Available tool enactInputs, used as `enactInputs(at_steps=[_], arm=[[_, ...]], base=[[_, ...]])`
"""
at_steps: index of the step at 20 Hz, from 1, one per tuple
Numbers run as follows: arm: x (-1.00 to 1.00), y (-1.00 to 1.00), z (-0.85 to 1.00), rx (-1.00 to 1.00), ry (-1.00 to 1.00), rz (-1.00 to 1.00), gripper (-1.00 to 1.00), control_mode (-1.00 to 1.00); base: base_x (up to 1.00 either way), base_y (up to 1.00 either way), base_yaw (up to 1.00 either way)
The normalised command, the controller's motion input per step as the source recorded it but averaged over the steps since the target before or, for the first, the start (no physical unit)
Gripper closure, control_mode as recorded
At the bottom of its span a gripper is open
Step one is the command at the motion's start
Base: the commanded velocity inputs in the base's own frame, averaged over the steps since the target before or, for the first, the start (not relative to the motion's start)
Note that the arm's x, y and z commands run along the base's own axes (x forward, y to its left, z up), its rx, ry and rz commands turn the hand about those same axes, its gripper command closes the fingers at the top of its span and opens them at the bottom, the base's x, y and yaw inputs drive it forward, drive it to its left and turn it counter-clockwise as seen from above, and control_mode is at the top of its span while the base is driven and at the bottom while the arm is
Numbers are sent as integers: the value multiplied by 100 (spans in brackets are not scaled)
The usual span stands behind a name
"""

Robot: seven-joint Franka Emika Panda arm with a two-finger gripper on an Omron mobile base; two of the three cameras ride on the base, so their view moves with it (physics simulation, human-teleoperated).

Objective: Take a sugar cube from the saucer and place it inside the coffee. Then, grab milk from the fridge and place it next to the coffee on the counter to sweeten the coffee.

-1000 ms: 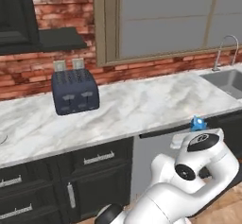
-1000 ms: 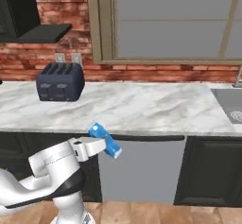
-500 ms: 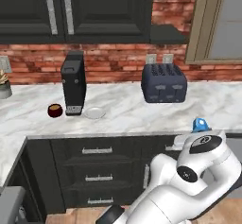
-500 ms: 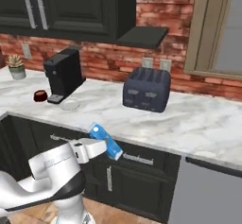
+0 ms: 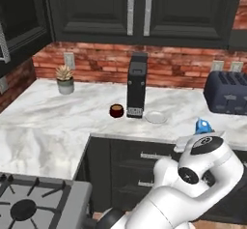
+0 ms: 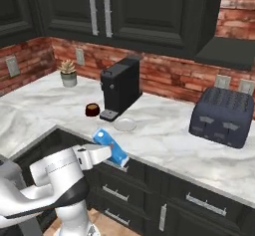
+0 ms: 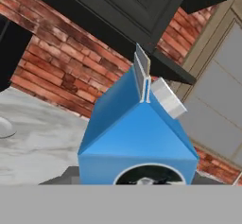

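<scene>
1. Left base view, far left to middle: a small potted plant (image 5: 64,78) stands on the counter (image 5: 43,121), well off to the left of the gripper and beyond it. Right of the plant comes the coffee (image 5: 116,110), then the black coffee machine (image 5: 136,92) just beside the cup, then the saucer (image 5: 156,117) on the machine's other side. All three lie ahead of the gripper and to its left, across the counter edge.

2. Right base view, the tool itself: the gripper (image 6: 102,153) is clenched on the milk (image 6: 111,148). The carton juts out from the hand, tilted, held in front of the counter, above counter height. In this view the coffee (image 6: 92,109) and saucer (image 6: 125,125) sit above and beyond the carton, with the cup a little left of it.

3. Hand view: the milk's (image 7: 137,140) blue gable and white cap stand directly ahead of the fingers, squarely seated between them, so the hold looks secure.

4. Far right: the toaster (image 6: 222,117) is well apart to the gripper's right, out of the way.

5. The step in hand, as I judge it, is carrying the milk to a spot beside the coffee. To do it well, keep the carton above the counter lip, bring it upright, then move forward-left to the bare marble left of the cup, clear of machine and saucer. Set it down flat before letting go.

6. I cannot tell whether a sugar cube remains on the saucer; it is too small to see.
</scene>
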Motion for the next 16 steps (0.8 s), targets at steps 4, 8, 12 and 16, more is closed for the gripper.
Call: enactInputs(at_steps=[4,8,12,16], arm=[[0,0,0,0,0,0,100,100],[0,0,0,0,0,0,100,100],[0,0,0,0,0,0,100,100],[0,0,0,0,0,0,100,100]], base=[[2,-28,40],[7,19,54],[53,2,54],[58,-6,52]])
